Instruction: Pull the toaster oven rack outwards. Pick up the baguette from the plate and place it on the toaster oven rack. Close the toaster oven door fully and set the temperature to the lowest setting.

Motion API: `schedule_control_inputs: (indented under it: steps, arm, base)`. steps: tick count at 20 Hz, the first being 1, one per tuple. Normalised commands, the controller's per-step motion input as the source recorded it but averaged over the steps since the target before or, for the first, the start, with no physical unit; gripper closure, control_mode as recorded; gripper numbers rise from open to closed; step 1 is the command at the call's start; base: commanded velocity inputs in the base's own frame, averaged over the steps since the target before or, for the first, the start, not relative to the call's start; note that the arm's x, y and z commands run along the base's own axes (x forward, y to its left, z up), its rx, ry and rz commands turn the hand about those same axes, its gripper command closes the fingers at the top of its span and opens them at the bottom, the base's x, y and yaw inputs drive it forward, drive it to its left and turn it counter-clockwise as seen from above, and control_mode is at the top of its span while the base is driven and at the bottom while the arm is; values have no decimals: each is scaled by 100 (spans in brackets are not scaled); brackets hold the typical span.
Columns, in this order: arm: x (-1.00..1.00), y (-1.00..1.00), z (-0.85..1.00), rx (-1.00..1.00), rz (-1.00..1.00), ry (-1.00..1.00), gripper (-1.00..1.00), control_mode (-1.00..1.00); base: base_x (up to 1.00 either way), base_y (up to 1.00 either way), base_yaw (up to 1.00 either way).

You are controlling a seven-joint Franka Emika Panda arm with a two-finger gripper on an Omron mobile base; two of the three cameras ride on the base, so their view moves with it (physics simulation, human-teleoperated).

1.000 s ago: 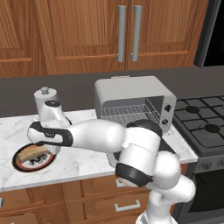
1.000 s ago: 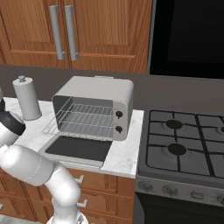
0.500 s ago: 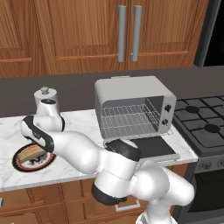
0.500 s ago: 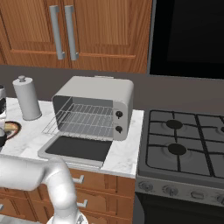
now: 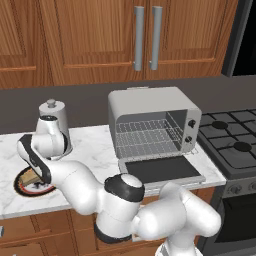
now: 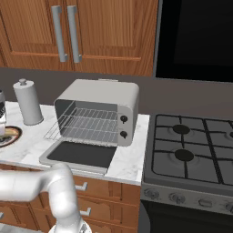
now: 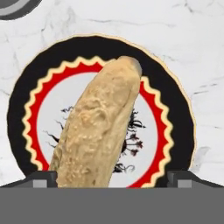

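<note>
Arm swung further left since earlier frame, gripper (image 7: 112, 183) over plate (image 7: 26, 92), baguette (image 7: 98, 131) lying on it, long axis diag., tip up-right in hand view, fingertips wide apart, straddling it.

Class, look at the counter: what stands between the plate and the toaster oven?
In the left base view, only bare marble counter lies between the plate and the toaster oven; the grey canister stands further back.

base views flank toaster oven (image 5: 152, 122), hand view close
</note>
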Motion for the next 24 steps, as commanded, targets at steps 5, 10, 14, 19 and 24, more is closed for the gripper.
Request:
schedule_control_inputs:
  steps: [5, 10, 14, 19, 24]
  arm:
    - [4, 13, -23, -2, 0, -3, -100, -100]
    - [16, 0, -10, 0, 0, 0, -100, -100]
    - [24, 0, -8, 0, 0, 0, -100, -100]
    - [12, 9, -39, 0, 0, 2, -100, -100]
    - [8, 25, -46, 0, 0, 5, 100, -100]
  base:
    - [0, 0, 0]
    - [0, 0, 0]
    - [0, 0, 0]
    - [0, 0, 0]
    - [0, 0, 0]
